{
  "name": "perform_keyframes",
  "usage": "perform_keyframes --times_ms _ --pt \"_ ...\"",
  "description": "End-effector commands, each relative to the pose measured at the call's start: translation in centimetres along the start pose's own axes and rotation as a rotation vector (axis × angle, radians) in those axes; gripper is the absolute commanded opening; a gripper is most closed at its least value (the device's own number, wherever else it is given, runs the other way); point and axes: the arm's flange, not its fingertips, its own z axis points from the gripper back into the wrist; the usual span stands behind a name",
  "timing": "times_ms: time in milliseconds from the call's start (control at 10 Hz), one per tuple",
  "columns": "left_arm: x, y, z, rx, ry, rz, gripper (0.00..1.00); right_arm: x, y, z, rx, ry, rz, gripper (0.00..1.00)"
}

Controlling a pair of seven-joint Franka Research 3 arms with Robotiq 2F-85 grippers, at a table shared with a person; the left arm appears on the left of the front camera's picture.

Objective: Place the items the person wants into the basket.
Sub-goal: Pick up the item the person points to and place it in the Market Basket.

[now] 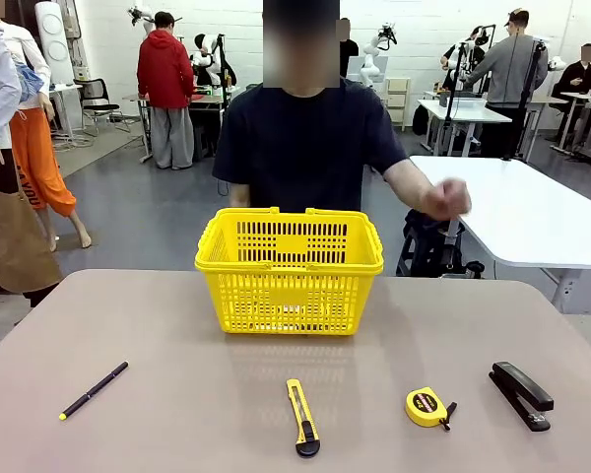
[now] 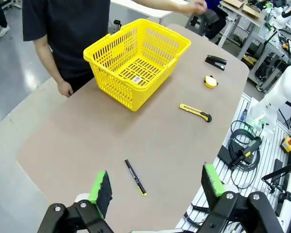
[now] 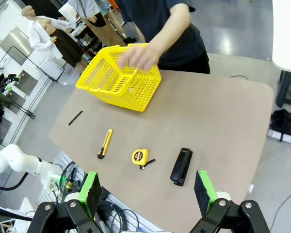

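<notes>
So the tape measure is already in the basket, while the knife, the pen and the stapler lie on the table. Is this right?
Not quite: the tape measure is not in the basket; the front view shows it on the table, between the knife and the stapler. The pen lies there too.

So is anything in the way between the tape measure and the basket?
Nothing visible. Bare table lies between the tape measure and the basket. The knife sits to one side, the stapler to the other, both off the path.
</notes>
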Motion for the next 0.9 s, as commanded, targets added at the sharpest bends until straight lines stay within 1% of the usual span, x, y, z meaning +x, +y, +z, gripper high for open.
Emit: perform_keyframes --times_ms 0,800 --pt "0.18 0.01 0.05 -0.013 -0.003 -0.005 0.96 0.13 0.04 -0.05 0.022 -0.017 0.012 1.0" --pt "0.18 0.01 0.05 -0.013 -0.003 -0.005 0.96 0.13 0.04 -0.05 0.022 -0.017 0.012 1.0"
